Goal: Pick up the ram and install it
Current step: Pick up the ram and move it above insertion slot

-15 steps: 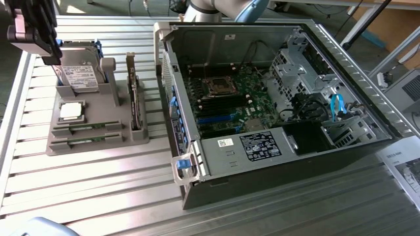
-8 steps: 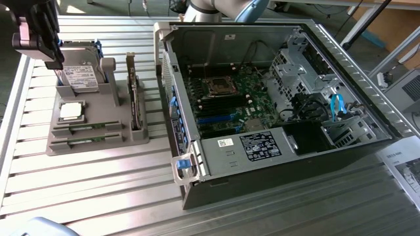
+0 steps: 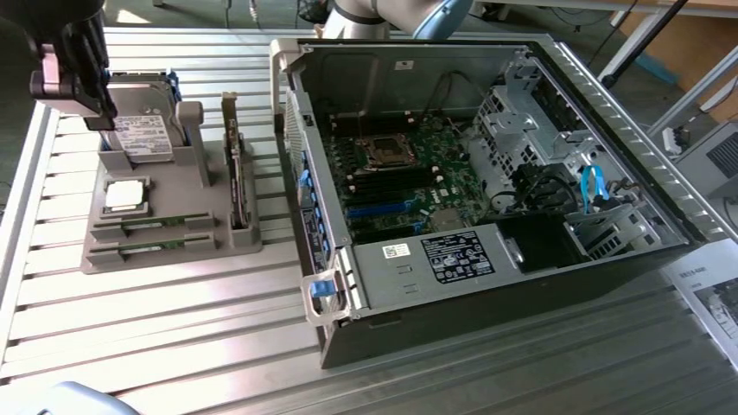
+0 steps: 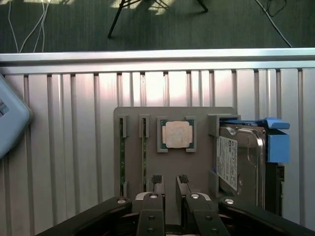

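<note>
Two ram sticks (image 4: 121,157) (image 4: 144,157), long thin green boards, stand on edge in slots of a grey holder (image 4: 197,162). In the exterior view the same sticks (image 3: 150,223) (image 3: 148,251) lie along the holder's near end (image 3: 173,259). My gripper (image 4: 170,183) hangs above the holder, open, with nothing between its fingers (image 4: 157,181). It is over the holder's middle strip, beside the nearer stick and clear of both. From the exterior view the black gripper (image 3: 86,95) is at the upper left, over the hard drive end.
The holder also carries a silver CPU (image 4: 176,134), a hard drive (image 4: 241,162) in a blue bracket, and an upright expansion card (image 3: 237,173). An open PC case (image 3: 461,173) with its motherboard (image 3: 392,173) is at the exterior view's right. A pale grey object (image 4: 10,118) sits near the holder.
</note>
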Tool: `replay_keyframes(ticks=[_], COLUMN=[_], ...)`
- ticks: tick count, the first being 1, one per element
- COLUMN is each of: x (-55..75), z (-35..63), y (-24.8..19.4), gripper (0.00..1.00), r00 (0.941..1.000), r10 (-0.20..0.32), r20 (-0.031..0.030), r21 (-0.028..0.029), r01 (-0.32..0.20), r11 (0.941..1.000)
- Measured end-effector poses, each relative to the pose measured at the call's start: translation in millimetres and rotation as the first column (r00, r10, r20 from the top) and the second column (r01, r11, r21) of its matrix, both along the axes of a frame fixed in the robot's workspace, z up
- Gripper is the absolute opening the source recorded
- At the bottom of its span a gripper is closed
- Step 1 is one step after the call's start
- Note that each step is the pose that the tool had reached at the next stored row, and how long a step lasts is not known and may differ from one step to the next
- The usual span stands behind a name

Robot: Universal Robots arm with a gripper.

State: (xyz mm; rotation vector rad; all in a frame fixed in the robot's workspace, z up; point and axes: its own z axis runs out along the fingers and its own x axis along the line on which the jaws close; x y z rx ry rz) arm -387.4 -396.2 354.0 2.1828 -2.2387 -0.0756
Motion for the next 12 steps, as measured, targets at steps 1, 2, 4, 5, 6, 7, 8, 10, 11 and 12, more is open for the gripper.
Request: replay_keyframes(ticks=[1, 2, 4, 5, 6, 7, 8, 10, 11, 12], x=[0.0, 0.0, 0.0, 0.0, 0.0, 0.0, 0.0, 0.0, 0.0, 0.0], z=[-1.4, -2.8, -5.8, -7.3, -8.9, -10.5, -12.0, -15.1, -16.7, -18.2], y=[0.0, 0.0, 0.0, 0.0, 0.0, 0.0, 0.0, 0.0, 0.0, 0.0], gripper=[0.24, 0.24, 0.24, 0.24, 0.24, 0.24, 0.24, 0.24, 0.24, 0.24], r00=[1.0000, 1.0000, 1.0000, 1.0000, 1.0000, 1.0000, 1.0000, 1.0000, 1.0000, 1.0000], r10=[0.000, 0.000, 0.000, 0.000, 0.000, 0.000, 0.000, 0.000, 0.000, 0.000], r20=[0.0000, 0.0001, 0.0001, 0.0001, 0.0000, -0.0001, 0.0000, 0.0001, 0.0001, 0.0001], r21=[0.0000, 0.0000, 0.0001, 0.0000, 0.0000, 0.0000, 0.0000, 0.0000, 0.0000, 0.0001], r01=[0.000, 0.000, 0.000, 0.000, 0.000, 0.000, 0.000, 0.000, 0.000, 0.000], r11=[1.0000, 1.0000, 1.0000, 1.0000, 1.0000, 1.0000, 1.0000, 1.0000, 1.0000, 1.0000])
